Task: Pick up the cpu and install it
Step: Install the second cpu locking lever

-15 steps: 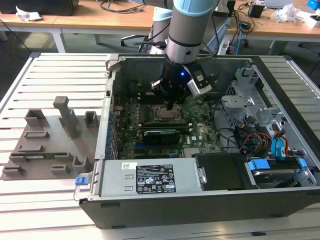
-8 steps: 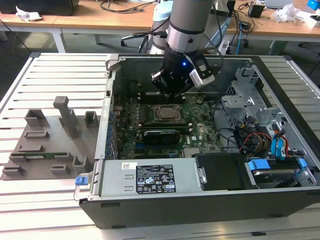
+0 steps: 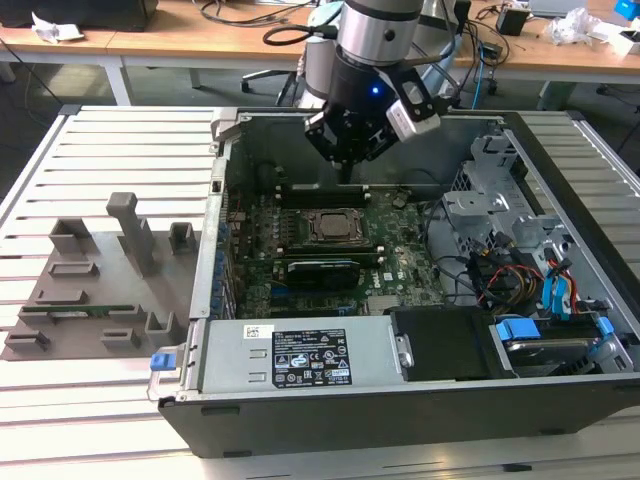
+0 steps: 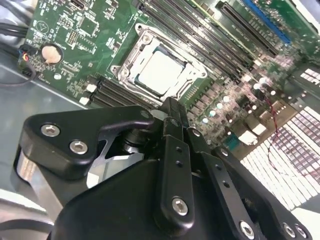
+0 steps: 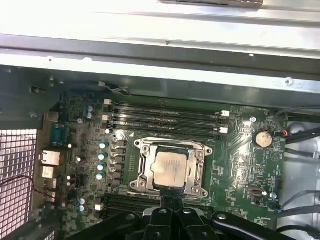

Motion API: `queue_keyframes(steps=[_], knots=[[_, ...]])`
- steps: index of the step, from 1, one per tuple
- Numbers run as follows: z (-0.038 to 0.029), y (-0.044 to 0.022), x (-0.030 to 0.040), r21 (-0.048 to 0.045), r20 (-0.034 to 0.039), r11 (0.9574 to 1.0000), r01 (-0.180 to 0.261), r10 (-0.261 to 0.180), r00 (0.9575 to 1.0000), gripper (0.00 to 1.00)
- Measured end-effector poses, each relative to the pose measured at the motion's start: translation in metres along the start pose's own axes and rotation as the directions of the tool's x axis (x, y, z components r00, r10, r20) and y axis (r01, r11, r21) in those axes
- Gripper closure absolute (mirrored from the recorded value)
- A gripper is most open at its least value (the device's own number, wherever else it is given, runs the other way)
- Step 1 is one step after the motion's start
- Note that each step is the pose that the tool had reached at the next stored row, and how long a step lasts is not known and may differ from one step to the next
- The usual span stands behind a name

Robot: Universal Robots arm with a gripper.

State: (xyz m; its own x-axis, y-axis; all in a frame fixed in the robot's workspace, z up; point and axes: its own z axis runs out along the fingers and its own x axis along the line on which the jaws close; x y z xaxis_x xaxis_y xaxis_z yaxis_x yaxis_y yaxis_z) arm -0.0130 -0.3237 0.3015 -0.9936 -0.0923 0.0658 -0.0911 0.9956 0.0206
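Note:
The cpu (image 5: pixel 170 167) is a silvery square chip lying flat inside the metal-framed socket (image 5: pixel 141 172) on the green motherboard (image 5: pixel 245 165). It also appears in the second wrist view (image 4: pixel 162 75) and in the exterior view (image 3: pixel 330 225). My gripper (image 3: pixel 345 172) hangs over the open computer case, just above the socket's edge. In both wrist views its black fingers (image 4: pixel 172 107) (image 5: pixel 171 199) are pressed together with nothing between them, their tips close to the cpu's near side without touching it.
Black memory slots (image 5: pixel 165 117) run beside the socket. A silver power supply (image 3: pixel 300 355) lies along the case front, and a drive cage with cables (image 3: pixel 520 265) is at the exterior view's right. A grey fixture (image 3: pixel 130 235) holding a green memory stick (image 3: pixel 75 310) is at the left.

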Motion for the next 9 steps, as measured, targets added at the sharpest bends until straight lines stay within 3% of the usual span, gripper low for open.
queue_keyframes(steps=[9], knots=[[-0.0016,0.0000,0.0001,0.0000,-0.0001,1.0000,0.000,0.000,1.0000,0.89]])
